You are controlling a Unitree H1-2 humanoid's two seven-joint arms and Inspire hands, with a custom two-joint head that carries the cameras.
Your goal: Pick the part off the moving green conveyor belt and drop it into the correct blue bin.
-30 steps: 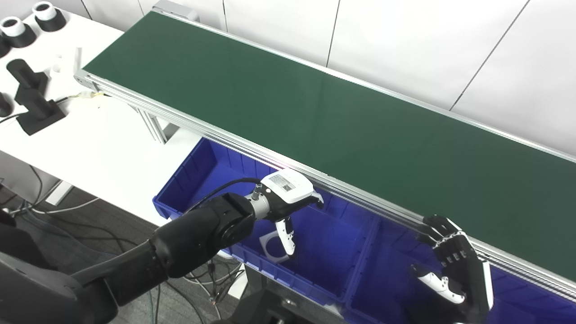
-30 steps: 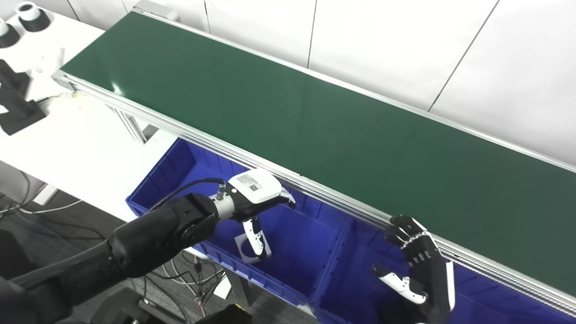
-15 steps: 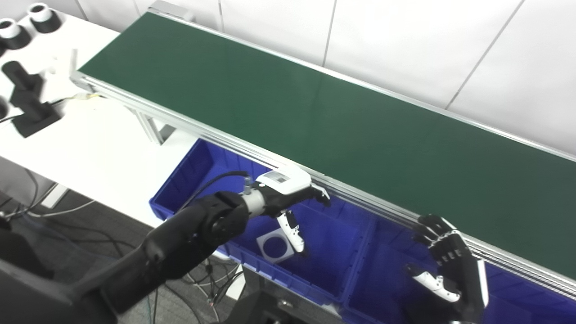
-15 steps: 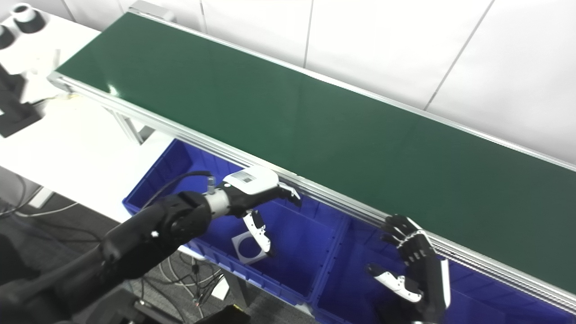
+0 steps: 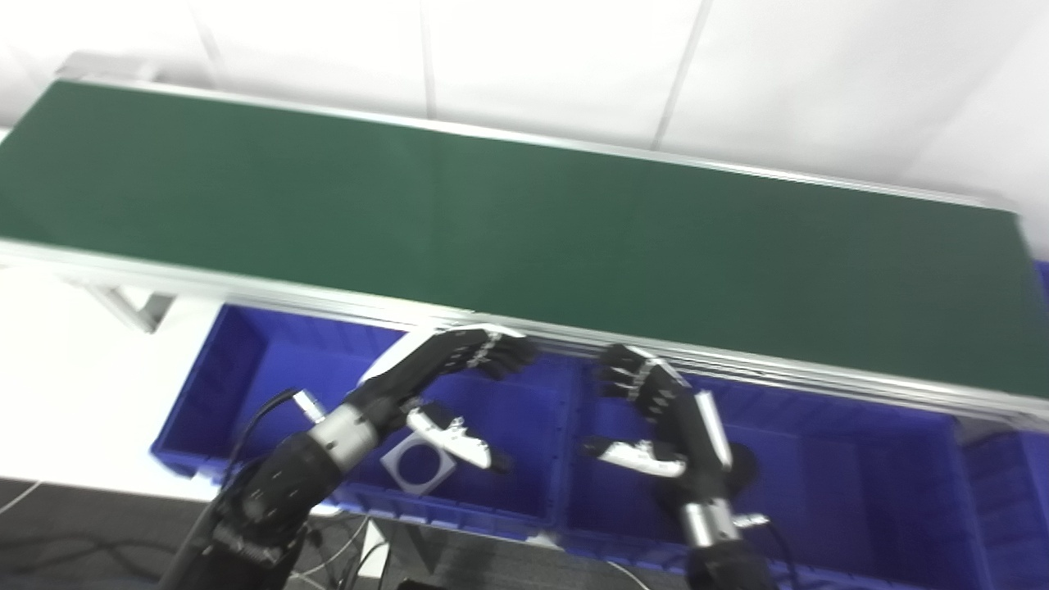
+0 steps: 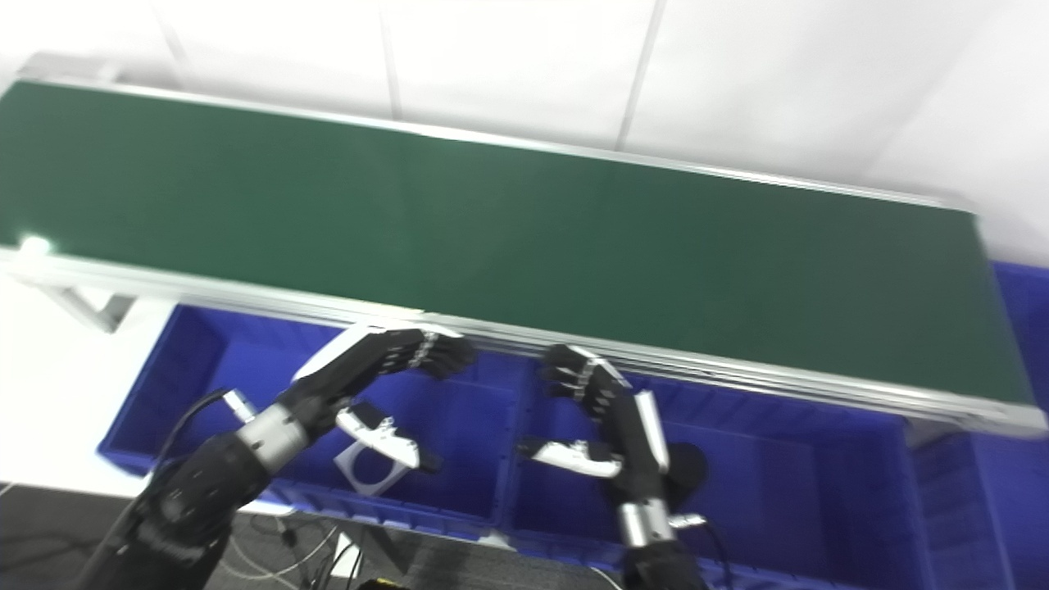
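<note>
1. Green conveyor belt [image 5: 508, 213] runs across the frame with an aluminium rail along its near edge. Pictures are motion-blurred; nothing shows on the belt surface.
2. Left blue bin [image 5: 246, 385] sits under the rail's near edge. A flat white square part with a round hole [image 5: 418, 468] lies on its floor, near the front wall.
3. Left hand [image 5: 442, 385] hangs over that bin, just above and beside the white part. Fingers are spread and gently curled, fingertips up near the rail, thumb pointing out below. It holds nothing.
4. Right blue bin [image 5: 860, 475] adjoins the first, sharing a divider wall. A dark round object [image 6: 687, 467] rests on its floor, partly hidden behind the right hand; too blurred to identify.
5. Right hand [image 5: 656, 418] stands upright over the right bin, fingers apart, thumb out toward the divider. Empty.
6. White table surface [image 5: 57, 352] lies left of the bins.
</note>
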